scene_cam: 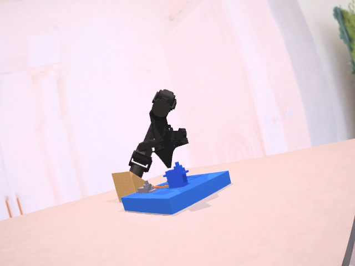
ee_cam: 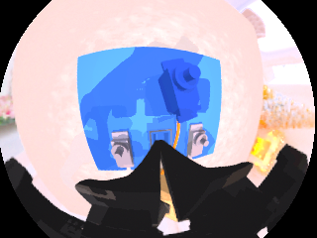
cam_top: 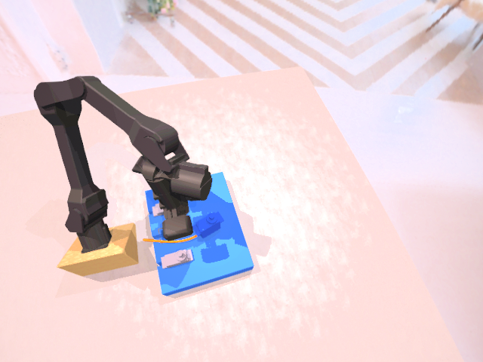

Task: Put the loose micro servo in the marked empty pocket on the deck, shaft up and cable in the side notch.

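Observation:
The loose blue micro servo [cam_top: 208, 225] [scene_cam: 176, 178] [ee_cam: 183, 91] stands upright on the blue deck [cam_top: 239, 255] [scene_cam: 148, 204] [ee_cam: 94, 74], its output shaft pointing up. Its orange cable [cam_top: 171, 241] [scene_cam: 161, 186] [ee_cam: 177, 136] runs over the deck and past its edge in the top view. The marked pocket [ee_cam: 160, 136] is empty, outlined between two grey servos; the arm hides most of it in the top view. My gripper [scene_cam: 169, 167] [ee_cam: 158, 143] is shut and empty, pointing down above the deck, beside the loose servo. In the top view its fingertips are hidden.
Grey seated servos [cam_top: 177, 259] [scene_cam: 146, 187] [ee_cam: 122, 149] [ee_cam: 197, 141] flank the pocket and stand up from the deck. The arm's wooden base block [cam_top: 124, 243] [scene_cam: 123, 184] is beside the deck's pocket side.

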`<state>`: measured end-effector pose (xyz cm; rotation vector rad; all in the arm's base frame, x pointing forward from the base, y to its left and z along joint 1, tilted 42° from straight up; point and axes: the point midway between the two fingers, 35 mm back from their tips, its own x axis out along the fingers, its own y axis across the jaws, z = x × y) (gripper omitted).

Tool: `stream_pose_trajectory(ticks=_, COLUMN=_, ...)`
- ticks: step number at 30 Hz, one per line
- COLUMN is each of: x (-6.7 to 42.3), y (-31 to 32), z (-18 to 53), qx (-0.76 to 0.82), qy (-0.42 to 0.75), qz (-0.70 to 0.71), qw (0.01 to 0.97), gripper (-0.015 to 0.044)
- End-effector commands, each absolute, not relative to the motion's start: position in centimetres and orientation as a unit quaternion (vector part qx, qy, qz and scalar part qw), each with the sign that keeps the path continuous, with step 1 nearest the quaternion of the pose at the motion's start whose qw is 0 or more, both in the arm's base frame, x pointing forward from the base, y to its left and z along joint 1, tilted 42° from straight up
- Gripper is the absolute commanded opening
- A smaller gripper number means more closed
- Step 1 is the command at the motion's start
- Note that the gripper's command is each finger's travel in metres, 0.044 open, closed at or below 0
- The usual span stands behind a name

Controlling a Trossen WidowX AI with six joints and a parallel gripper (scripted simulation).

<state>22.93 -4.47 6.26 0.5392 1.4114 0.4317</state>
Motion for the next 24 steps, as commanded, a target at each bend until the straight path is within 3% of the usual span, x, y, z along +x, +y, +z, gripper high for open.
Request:
stream_pose_trajectory(ticks=1, x=23.0, y=-2.4, z=6.3, qx=0.248, qy=0.644, qz=0.245, qw=0.681, gripper=0.0)
stream_pose_trajectory(ticks=24, x=23.2, y=-0.6, z=4.4, qx=0.248, qy=0.644, qz=0.247, qw=0.68, gripper=0.0)
